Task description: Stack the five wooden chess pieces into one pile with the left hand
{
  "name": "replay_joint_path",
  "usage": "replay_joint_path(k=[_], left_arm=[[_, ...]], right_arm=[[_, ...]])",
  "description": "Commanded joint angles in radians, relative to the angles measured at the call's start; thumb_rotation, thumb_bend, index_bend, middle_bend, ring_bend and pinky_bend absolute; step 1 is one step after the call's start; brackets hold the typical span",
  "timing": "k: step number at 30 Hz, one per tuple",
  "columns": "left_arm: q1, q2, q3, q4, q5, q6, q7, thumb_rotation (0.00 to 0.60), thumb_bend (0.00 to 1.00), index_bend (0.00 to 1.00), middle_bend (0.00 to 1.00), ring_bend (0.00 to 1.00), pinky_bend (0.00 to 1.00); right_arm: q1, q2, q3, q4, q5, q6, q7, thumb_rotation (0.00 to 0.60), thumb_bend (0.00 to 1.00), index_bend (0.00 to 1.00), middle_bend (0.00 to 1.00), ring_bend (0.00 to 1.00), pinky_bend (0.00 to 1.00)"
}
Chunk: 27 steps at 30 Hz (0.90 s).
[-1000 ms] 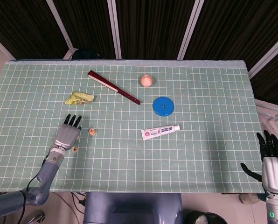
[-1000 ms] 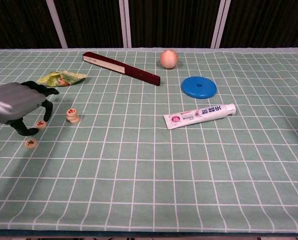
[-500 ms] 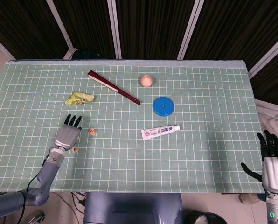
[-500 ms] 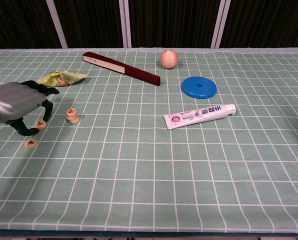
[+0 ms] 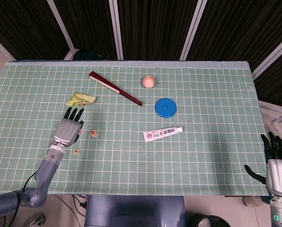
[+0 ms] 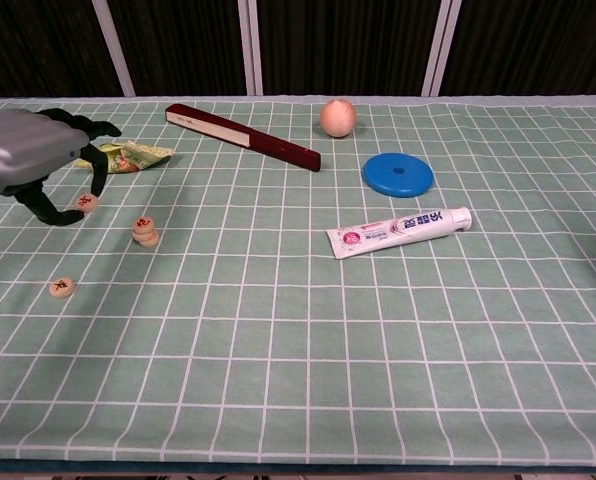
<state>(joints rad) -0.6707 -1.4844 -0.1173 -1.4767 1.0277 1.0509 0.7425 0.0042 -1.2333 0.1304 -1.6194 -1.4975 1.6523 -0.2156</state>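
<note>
My left hand (image 6: 33,160) hovers above the green cloth at the left and pinches one round wooden chess piece (image 6: 85,203) between thumb and a finger. Just right of it, a small pile of chess pieces (image 6: 145,231) stands on the cloth, with a red mark on the top piece. One loose piece (image 6: 62,287) lies flat nearer the front edge. The head view shows the left hand (image 5: 68,127) left of the pile (image 5: 92,134) and beyond the loose piece (image 5: 76,152). My right hand (image 5: 276,161) hangs past the table's right front corner with fingers spread and nothing in them.
A crumpled yellow-green wrapper (image 6: 123,155) lies just behind the left hand. Further right are a dark red folded fan (image 6: 243,136), a peach-coloured ball (image 6: 338,117), a blue disc (image 6: 398,174) and a toothpaste tube (image 6: 398,232).
My left hand has risen off the cloth and moved away from the front edge, carrying one chess piece with it. The pile, the loose piece and the right hand have stayed put.
</note>
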Motion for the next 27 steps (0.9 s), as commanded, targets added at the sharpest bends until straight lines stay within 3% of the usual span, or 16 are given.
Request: replay_joint_path(k=[1, 10, 27], left_arm=[[-0.028, -0.004, -0.023, -0.009, -0.035, -0.01, 0.035, 0.6, 0.31, 0.49, 0.0, 0.0, 0.0], [-0.091, -0.06, -0.042, -0.019, -0.117, -0.012, 0.137, 0.6, 0.31, 0.49, 0.0, 0.0, 0.0], [-0.137, -0.126, -0.016, 0.012, -0.185, 0.008, 0.205, 0.6, 0.31, 0.49, 0.0, 0.0, 0.0]], right_arm=[[0.0, 0.0, 0.001, -0.001, 0.001, 0.0, 0.0, 0.6, 0.23, 0.05, 0.01, 0.0, 0.0], [0.0, 0.001, -0.001, 0.0, 0.002, -0.003, -0.001, 0.6, 0.23, 0.05, 0.01, 0.0, 0.0], [-0.001, 0.003, 0.001, -0.002, 0.005, -0.003, 0.004, 0.6, 0.23, 0.05, 0.01, 0.0, 0.0]])
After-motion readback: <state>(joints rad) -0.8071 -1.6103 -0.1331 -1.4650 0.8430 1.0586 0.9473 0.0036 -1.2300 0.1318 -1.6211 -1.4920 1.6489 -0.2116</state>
